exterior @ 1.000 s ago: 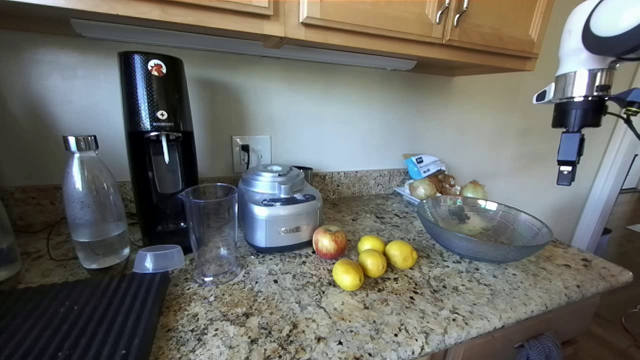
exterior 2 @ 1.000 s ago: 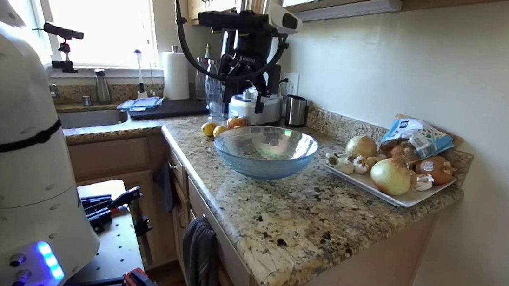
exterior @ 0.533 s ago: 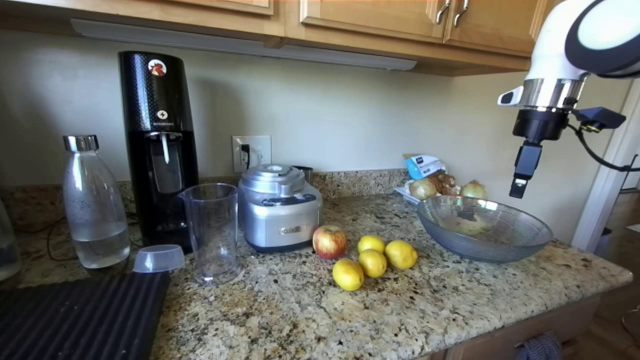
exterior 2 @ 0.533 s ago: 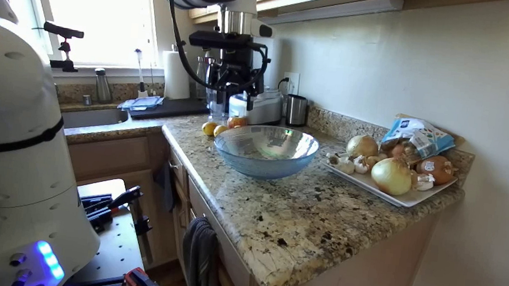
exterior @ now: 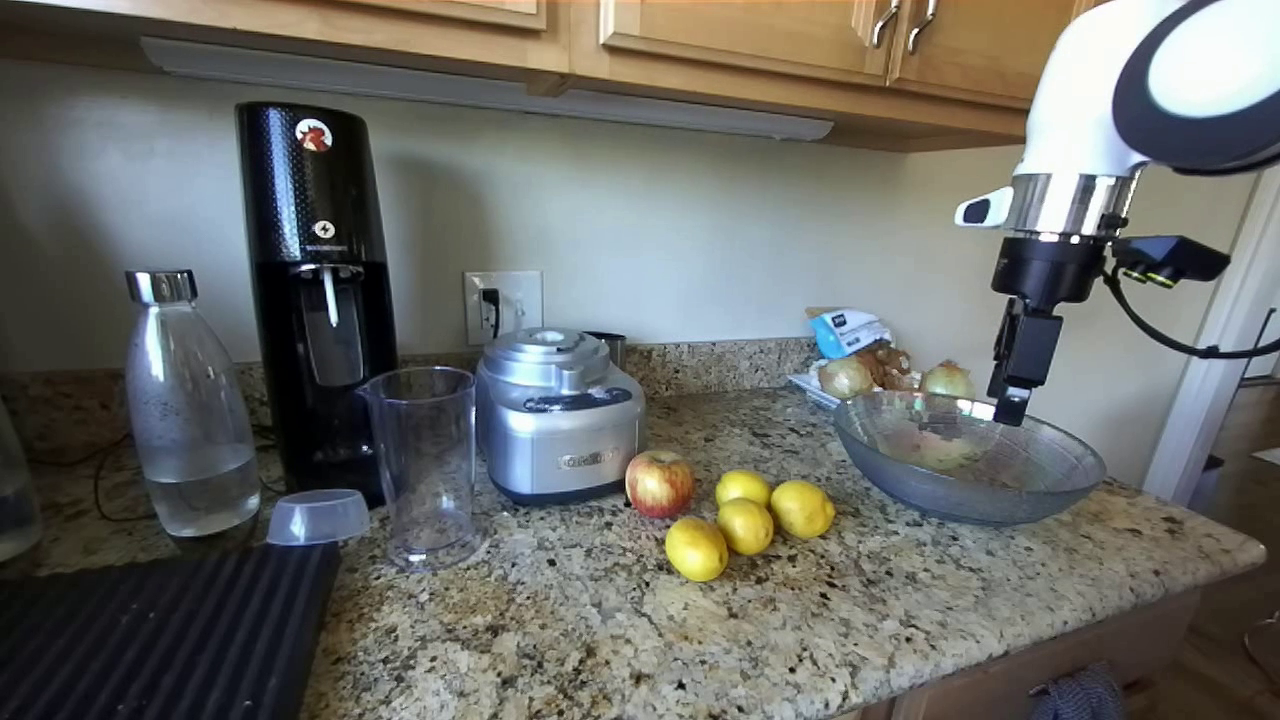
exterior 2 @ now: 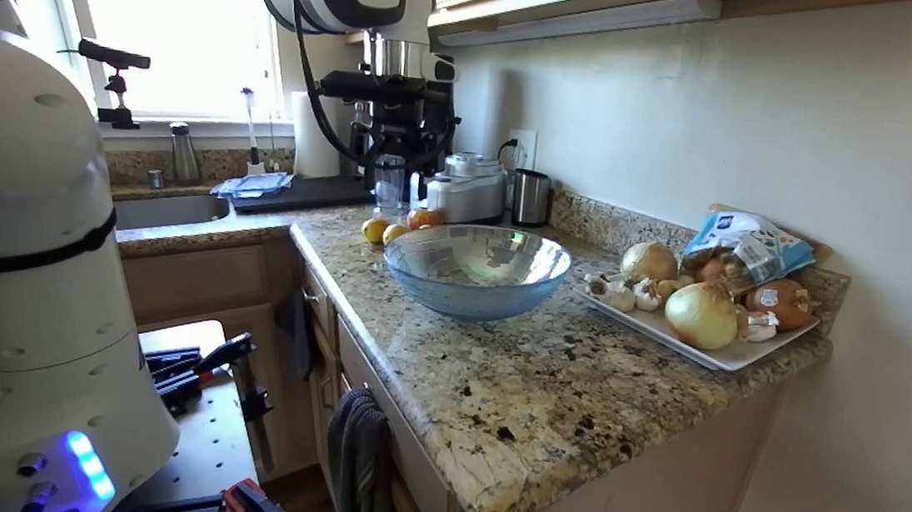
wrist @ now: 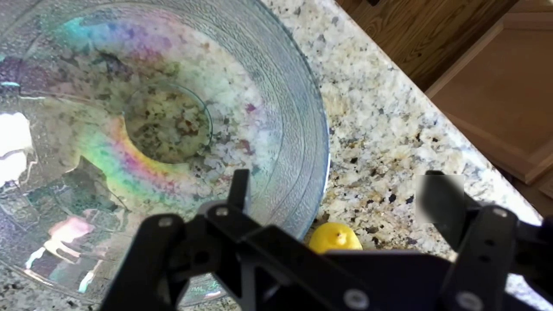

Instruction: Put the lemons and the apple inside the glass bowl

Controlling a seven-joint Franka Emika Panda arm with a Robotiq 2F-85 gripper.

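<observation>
Several bright yellow lemons [exterior: 745, 526] sit close together on the counter in an exterior view. Two also show behind the bowl in an exterior view [exterior 2: 374, 230]. The red and yellowish apple [exterior: 659, 484] stands beside them, near the food processor; it also shows in an exterior view [exterior 2: 424, 219]. The wide bluish glass bowl [exterior: 960, 500] looks empty and also shows in an exterior view [exterior 2: 473, 295]. My gripper [exterior: 1010, 408] is up above the bowl's level. In the wrist view my gripper [wrist: 338, 185] is open and empty, its fingers spanning the bowl's rim [wrist: 322, 129] and counter. One lemon [wrist: 335, 237] shows partly hidden behind the gripper body.
A silver food processor [exterior: 565, 430], a tall clear pitcher [exterior: 425, 470], a black soda machine [exterior: 315, 300] and a bottle [exterior: 190, 420] stand along the wall. A tray [exterior 2: 682, 345] of onions and garlic lies beside the bowl. Cabinets [exterior: 750, 50] hang overhead.
My gripper has moved down and toward the fruit side, coming leftward in both exterior views. The lemons, apple and bowl have not moved.
</observation>
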